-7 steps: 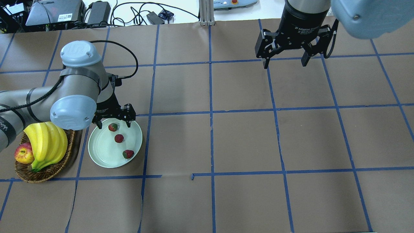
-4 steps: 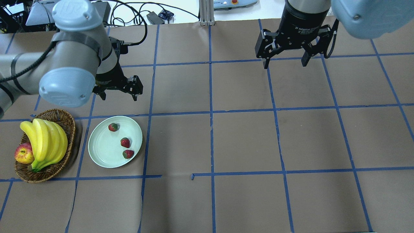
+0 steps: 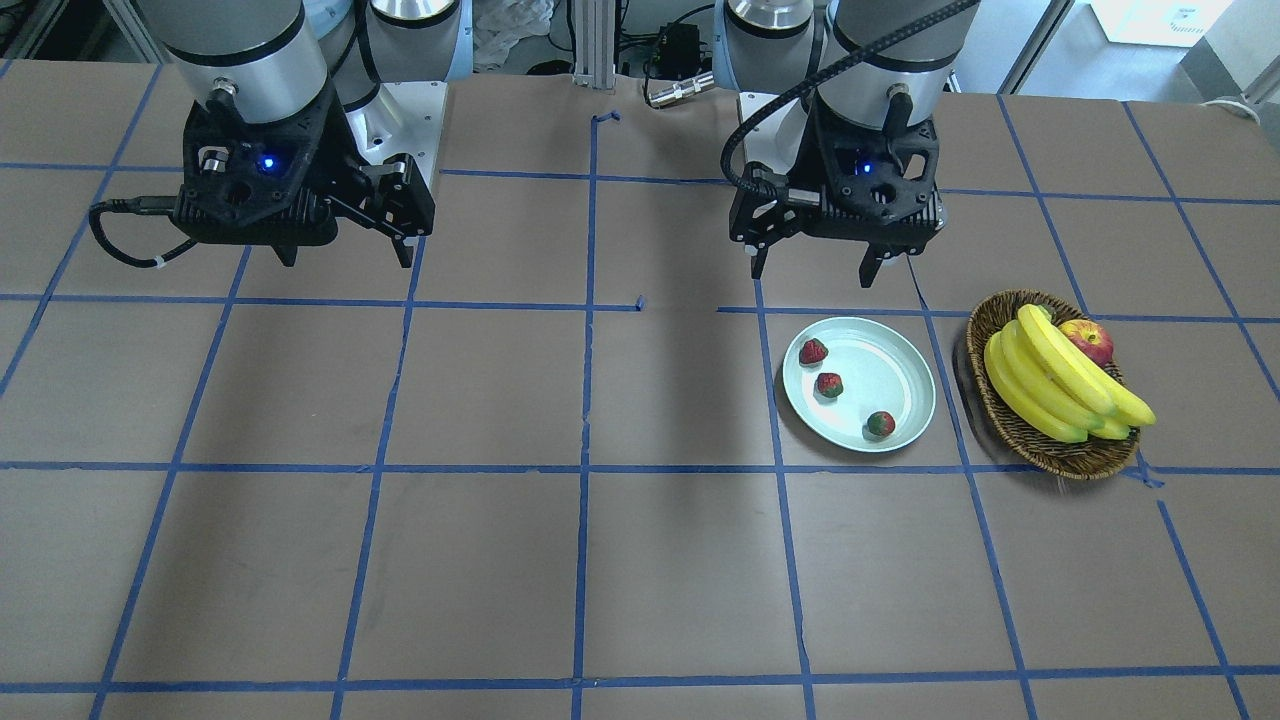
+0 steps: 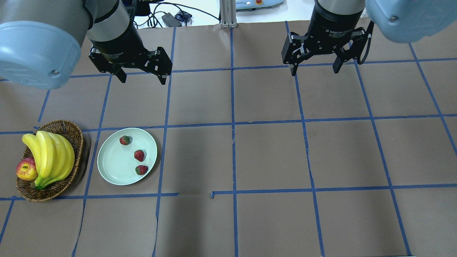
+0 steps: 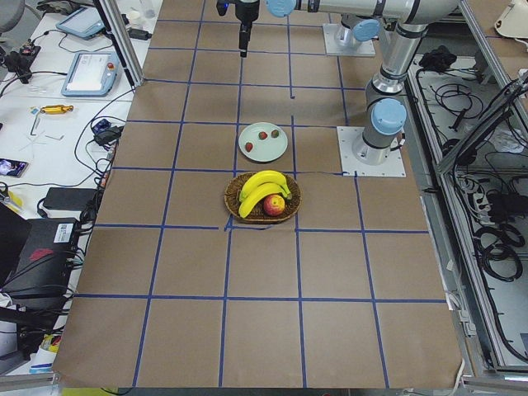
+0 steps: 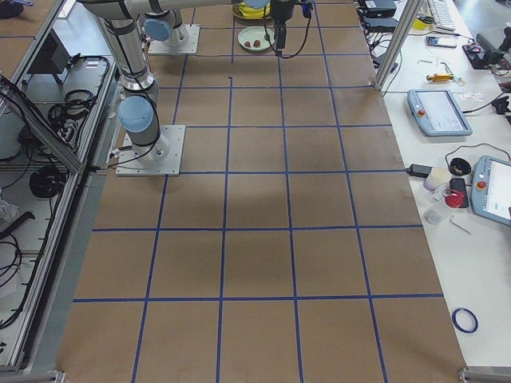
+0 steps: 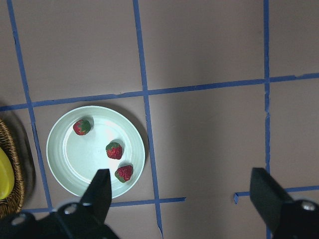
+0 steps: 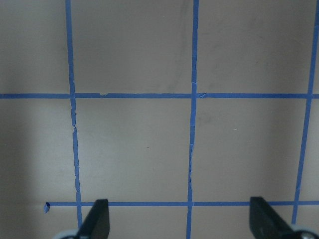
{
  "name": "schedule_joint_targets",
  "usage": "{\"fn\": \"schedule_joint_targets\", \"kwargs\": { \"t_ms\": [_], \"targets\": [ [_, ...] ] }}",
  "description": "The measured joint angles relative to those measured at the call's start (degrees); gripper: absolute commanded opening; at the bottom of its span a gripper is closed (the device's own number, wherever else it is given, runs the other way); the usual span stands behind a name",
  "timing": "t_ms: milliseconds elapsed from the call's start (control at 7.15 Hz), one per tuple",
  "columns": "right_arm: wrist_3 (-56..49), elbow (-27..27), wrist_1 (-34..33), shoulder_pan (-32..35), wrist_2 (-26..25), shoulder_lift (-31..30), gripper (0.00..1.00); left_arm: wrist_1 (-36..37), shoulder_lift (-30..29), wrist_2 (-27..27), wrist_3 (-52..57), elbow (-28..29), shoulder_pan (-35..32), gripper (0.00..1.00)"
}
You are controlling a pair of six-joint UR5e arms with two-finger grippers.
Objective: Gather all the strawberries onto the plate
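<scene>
Three red, green-capped strawberries (image 4: pixel 139 155) lie on the glossy mint-white plate (image 4: pixel 113 165); left tool (image 4: pixel 142 80) and right tool (image 4: pixel 314 71) gape.

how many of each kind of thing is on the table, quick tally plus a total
strawberries: 3
plate: 1
wicker basket: 1
banana bunch: 1
apple: 1
total: 7, counting the bunch as one
</scene>
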Motion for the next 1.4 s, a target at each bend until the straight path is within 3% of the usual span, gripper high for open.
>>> {"fn": "schedule_joint_targets", "kwargs": {
  "t_ms": [1399],
  "targets": [
    [0.0, -0.7, -0.2, -0.2, -0.1, 0.0, 1.00, -0.2, 1.1, 0.2, -0.4, -1.8, 1.1, 1.00]
  ]
}}
